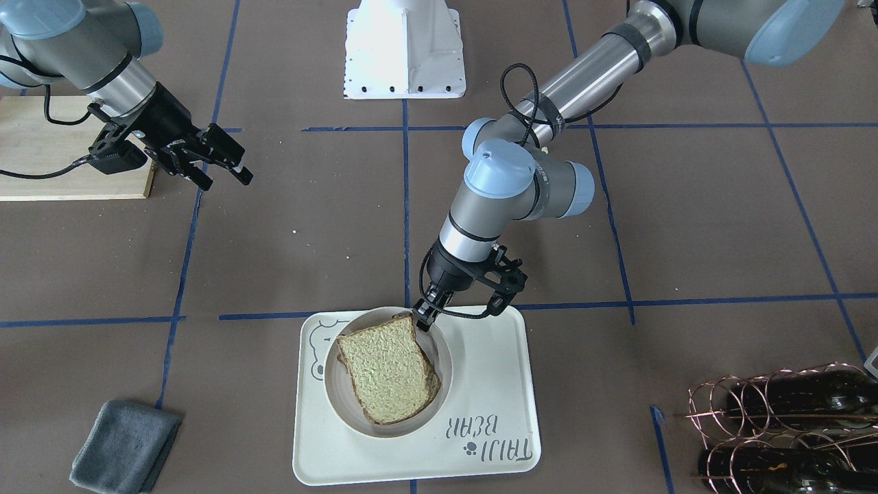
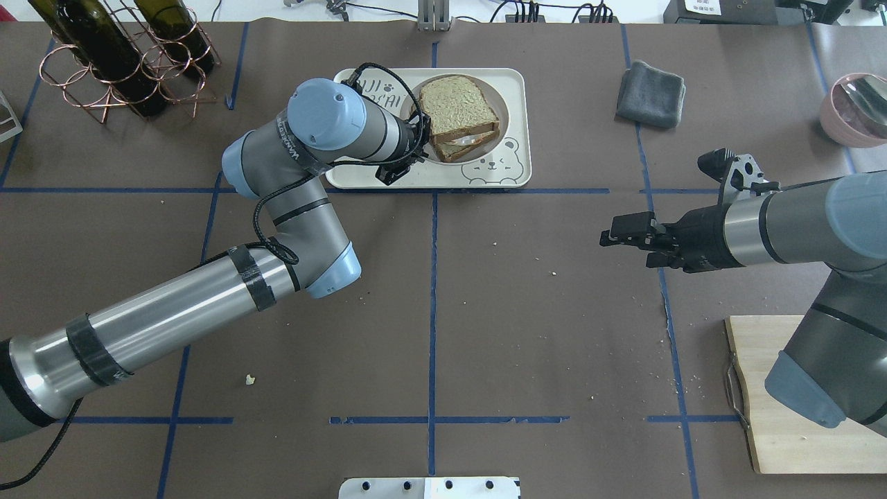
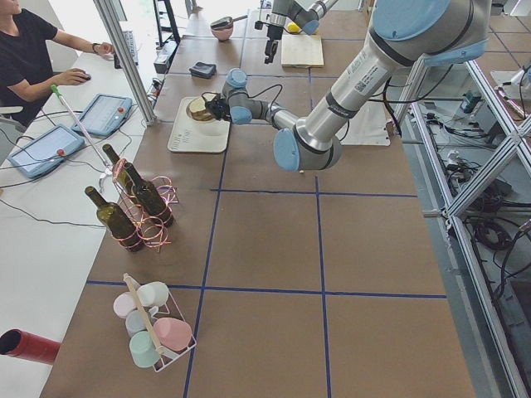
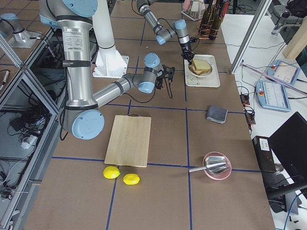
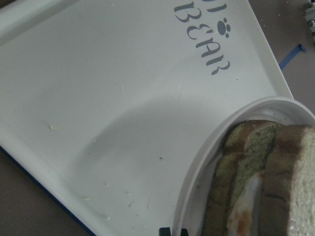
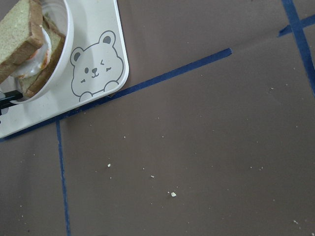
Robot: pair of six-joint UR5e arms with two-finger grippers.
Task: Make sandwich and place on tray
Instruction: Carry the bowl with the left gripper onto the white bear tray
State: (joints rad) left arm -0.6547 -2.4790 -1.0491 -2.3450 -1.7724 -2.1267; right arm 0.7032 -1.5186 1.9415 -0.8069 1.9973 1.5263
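The sandwich [image 1: 387,374] is two brown-crusted slices with fried egg between, on a round whitish plate [image 1: 447,370]. The plate rests on the cream bear tray [image 1: 480,384] at the table's far side from the robot. My left gripper [image 1: 423,319] is at the plate's rim on the robot's side, fingers nearly together over the rim. The left wrist view shows the tips [image 5: 173,230] beside the rim and the sandwich [image 5: 275,182]. My right gripper [image 2: 624,242] is open and empty, held above the table away from the tray [image 2: 513,97].
A grey cloth [image 2: 651,93] lies right of the tray. A wooden cutting board [image 2: 783,395] sits under the right arm. A copper rack with wine bottles [image 2: 118,55] stands far left. A pink bowl [image 2: 856,107] is far right. Two lemons [image 4: 111,172] lie right of the board.
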